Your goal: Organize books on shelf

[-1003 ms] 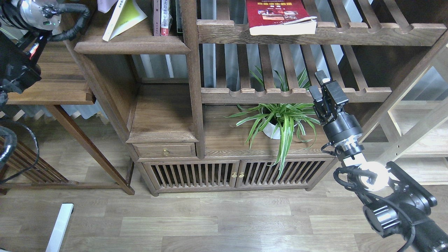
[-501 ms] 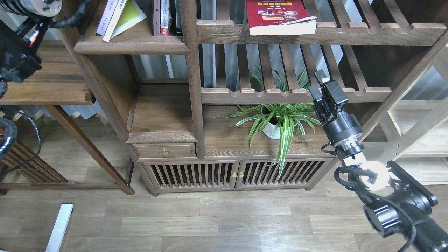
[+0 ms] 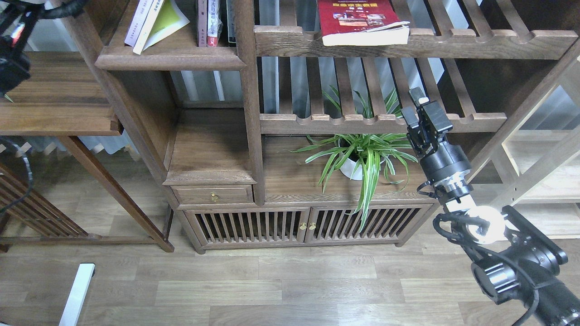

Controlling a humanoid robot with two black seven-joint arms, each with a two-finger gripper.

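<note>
The yellow-green book (image 3: 165, 20) leans to the right on the solid dark-brown shelf (image 3: 170, 58) at the top left. The pale-lavender book (image 3: 136, 20) leans against its left side. The red book (image 3: 360, 18) lies flat on the slatted rack at the top, to the right of the upright post. My right gripper (image 3: 411, 105) is open and empty. It points up in front of the lower slatted rack, well below the red book. Of my left arm only a black part (image 3: 11, 59) shows at the left edge; its gripper is out of view.
Several other books (image 3: 209, 22) stand upright at the shelf's right end against the post (image 3: 247, 90). A potted spider plant (image 3: 362, 158) stands on the cabinet top just left of my right gripper. A brown side table (image 3: 59, 108) is at the left.
My left arm has drawn back up and to the left, out of the shelf. The pale-lavender book now leans beside the yellow-green one. My right gripper has risen slightly.
</note>
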